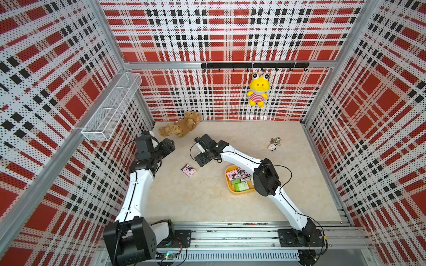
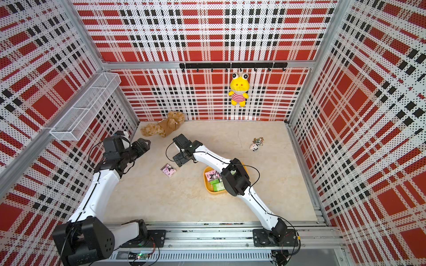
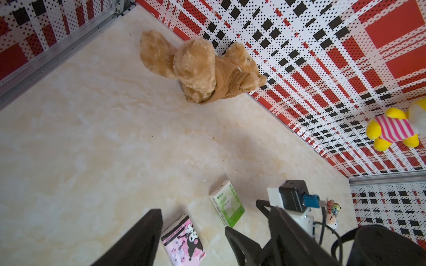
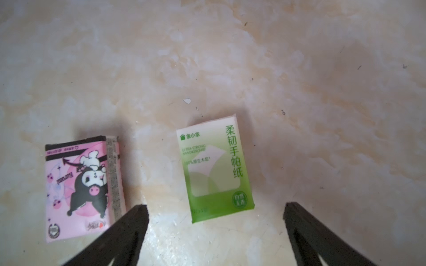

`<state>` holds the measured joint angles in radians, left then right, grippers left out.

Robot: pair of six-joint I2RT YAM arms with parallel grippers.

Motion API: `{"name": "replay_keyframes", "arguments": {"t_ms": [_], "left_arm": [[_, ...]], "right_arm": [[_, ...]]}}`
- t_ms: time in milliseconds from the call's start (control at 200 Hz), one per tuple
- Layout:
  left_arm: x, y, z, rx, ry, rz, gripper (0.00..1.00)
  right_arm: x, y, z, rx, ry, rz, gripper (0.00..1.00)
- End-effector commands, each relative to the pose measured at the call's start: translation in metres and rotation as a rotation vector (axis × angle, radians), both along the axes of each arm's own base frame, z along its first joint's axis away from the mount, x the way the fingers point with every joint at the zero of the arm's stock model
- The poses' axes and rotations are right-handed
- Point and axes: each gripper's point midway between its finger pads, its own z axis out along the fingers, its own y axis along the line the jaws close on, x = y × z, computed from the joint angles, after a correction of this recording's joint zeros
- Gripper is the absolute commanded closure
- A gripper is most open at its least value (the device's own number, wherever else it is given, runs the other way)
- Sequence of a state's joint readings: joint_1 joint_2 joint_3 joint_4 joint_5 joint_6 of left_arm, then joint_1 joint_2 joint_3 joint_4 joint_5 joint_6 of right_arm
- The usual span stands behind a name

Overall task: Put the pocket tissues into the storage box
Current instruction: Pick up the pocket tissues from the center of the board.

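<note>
Hovering above the green-and-white tissue pack, my right gripper holds its jaws spread wide, empty. The pack lies flat on the table, hidden beneath me in both top views; storage box at four o'clock, pink pack at seven. Expect light, soft, slippery film: pinch the long edges at mid-length. Long axis runs crosswise to my closing line, logo end away from my wrist. My left gripper: spread, empty.
</note>
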<state>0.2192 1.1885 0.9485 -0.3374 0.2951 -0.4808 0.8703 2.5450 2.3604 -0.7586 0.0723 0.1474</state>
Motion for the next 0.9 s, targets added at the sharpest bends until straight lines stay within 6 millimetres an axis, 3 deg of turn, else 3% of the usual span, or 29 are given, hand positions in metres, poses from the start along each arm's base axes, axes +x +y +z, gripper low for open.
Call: {"name": "replay_keyframes", "arguments": {"t_ms": [0,436,641,897], "left_arm": [[-0.003,0.004,-0.012,0.025,0.028,-0.003,0.20],[-0.004,0.009,-0.019,0.025,0.042,-0.003,0.20],[-0.004,0.011,-0.017,0.024,0.039,-0.004,0.20],[-0.004,0.012,-0.014,0.023,0.029,-0.003,0.20]], "right_arm": [[0.000,0.004,-0.007,-0.020,-0.010,0.015,0.00],[-0.007,0.005,-0.032,-0.038,0.048,0.038,0.01],[-0.011,0.006,-0.041,-0.038,0.074,0.044,0.12],[-0.010,0.006,-0.044,-0.038,0.079,0.043,0.14]]}}
